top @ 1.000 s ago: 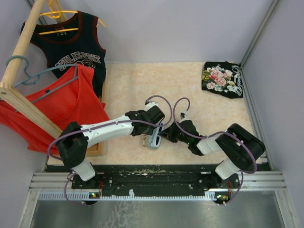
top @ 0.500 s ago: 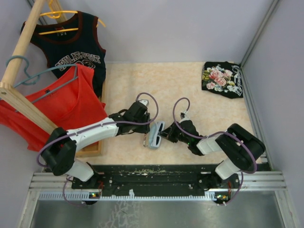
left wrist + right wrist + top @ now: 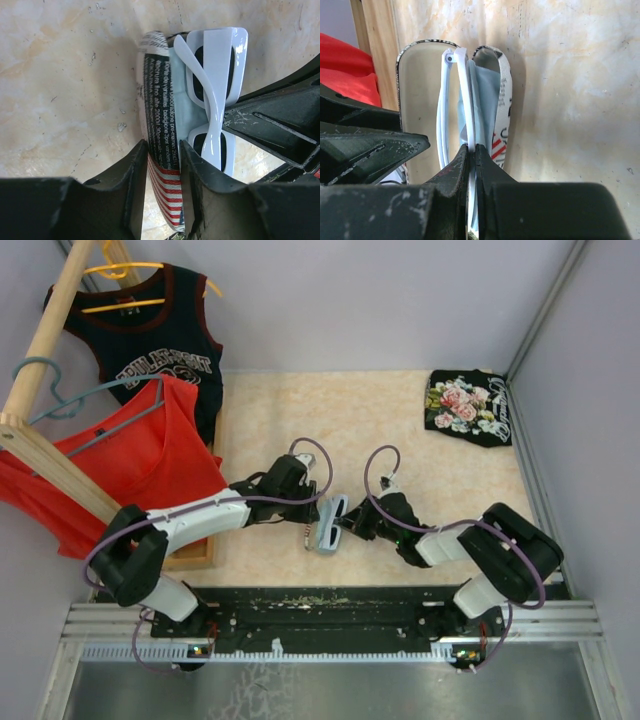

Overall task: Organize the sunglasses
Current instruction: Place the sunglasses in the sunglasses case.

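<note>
Landmark: case (image 3: pixel 327 531), open, mid-table (image 3: pixel 400 410).
- Left of case: left gripper (image 3: pixel 162 148) straddles the flag-print wall, one finger against each face. Its arm bars the near-left approach.
- Right of case: right gripper (image 3: pixel 471 149) pinches the sunglasses (image 3: pixel 216 75) standing inside. Its wrist and cable block that side.
- Inside case: the sunglasses and a blue cloth (image 3: pixel 181 111) take up the room; little gap beside them.
- Beyond case: bare tabletop, open up to the back wall.
- Far left of case: wooden rack (image 3: pixel 50 335), red shirt (image 3: pixel 130 470) and black jersey (image 3: pixel 160 335) overhang the table edge.
- Far right, beyond case: floral cloth (image 3: pixel 468 407), well apart.
</note>
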You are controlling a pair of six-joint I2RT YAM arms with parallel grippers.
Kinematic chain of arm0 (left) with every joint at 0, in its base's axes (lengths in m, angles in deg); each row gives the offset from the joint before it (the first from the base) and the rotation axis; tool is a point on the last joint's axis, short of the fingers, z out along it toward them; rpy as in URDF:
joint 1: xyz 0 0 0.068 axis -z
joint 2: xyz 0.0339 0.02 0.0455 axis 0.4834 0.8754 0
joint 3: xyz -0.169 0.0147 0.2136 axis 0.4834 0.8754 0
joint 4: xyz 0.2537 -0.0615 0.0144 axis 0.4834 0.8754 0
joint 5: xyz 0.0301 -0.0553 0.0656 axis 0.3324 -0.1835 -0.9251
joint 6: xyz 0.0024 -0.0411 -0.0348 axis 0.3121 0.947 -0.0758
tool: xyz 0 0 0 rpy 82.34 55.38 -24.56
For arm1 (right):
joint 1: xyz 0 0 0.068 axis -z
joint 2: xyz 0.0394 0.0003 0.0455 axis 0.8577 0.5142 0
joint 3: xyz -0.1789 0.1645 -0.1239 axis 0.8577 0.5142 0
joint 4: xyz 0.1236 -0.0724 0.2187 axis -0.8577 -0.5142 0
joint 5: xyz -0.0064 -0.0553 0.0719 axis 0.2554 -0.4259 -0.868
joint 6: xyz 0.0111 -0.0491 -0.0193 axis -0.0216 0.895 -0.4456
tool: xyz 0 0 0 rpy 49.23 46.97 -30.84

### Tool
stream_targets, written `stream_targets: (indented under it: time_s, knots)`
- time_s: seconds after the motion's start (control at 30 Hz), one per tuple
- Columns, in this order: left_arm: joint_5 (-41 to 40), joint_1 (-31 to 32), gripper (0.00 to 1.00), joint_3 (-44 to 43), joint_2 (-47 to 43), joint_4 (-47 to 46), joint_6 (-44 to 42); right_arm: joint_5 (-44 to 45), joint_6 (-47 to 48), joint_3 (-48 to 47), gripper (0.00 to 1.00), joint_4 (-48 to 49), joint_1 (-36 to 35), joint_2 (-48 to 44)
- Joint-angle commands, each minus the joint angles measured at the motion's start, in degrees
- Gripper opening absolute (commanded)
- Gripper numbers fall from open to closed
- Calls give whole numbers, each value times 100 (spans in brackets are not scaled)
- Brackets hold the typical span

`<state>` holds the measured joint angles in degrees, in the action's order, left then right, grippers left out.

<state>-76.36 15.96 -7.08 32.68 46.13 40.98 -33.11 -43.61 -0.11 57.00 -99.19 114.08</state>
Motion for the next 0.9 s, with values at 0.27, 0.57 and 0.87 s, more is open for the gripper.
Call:
stream_targets:
  time_s: [0.27, 0.57, 0.87]
  knots:
    - [-9, -21, 32, -178, -71, 177, -74, 76, 440, -417, 0, -501, -73, -604]
    - [-392, 11, 29, -363, -226, 538, -9, 169, 484, -667, 0, -980, -115, -1006]
    - [-982, 148, 30, -398, -367, 813, 322, 483, 408, -796, 0, -1136, -378, -906]
